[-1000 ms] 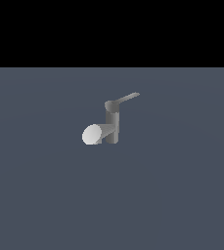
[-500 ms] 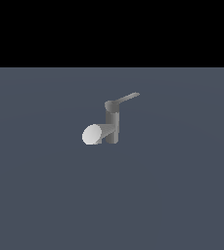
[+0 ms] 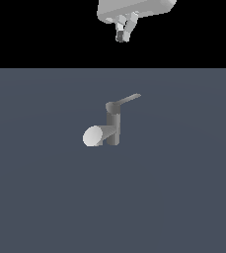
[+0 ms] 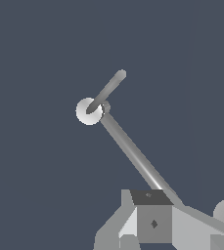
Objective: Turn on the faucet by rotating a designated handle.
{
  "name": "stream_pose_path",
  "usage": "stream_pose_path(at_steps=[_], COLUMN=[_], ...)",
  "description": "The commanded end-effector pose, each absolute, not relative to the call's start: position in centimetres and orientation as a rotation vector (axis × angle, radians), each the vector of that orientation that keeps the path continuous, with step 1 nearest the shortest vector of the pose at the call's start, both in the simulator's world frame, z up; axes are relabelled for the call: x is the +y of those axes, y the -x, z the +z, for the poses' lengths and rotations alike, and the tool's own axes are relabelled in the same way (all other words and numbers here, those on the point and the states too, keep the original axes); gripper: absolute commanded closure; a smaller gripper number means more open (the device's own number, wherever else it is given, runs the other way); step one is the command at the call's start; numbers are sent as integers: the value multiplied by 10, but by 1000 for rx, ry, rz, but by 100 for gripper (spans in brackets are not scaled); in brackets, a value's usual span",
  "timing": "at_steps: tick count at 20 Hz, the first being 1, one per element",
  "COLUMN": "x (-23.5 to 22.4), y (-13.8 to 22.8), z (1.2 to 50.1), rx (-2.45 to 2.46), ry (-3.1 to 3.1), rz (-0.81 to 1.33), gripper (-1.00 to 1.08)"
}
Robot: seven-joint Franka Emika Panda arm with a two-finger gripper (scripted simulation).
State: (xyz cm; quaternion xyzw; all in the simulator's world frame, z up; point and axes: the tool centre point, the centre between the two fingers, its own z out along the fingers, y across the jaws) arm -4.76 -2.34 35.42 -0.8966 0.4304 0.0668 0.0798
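The faucet (image 3: 113,129) stands at the centre of the exterior view on the grey surface (image 3: 183,197), its pale spout (image 3: 95,136) pointing lower left. The handle (image 3: 128,99) sticks out to the upper right from the cap, exactly where it was a second ago, so nothing is turned yet. What is new is the gripper (image 3: 124,30), which has come into the top of the frame, well above the handle. Its fingers (image 3: 131,25) look nearly together and hold nothing. The approach has only just begun.
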Motion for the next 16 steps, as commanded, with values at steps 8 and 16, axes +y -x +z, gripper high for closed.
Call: stream_pose_path(at_steps=[8,16], x=[-44,-66], y=[-7,-43], z=[289,233], rx=[1729,2070], ry=[2478,2283], rz=[186,119], gripper=[108,108])
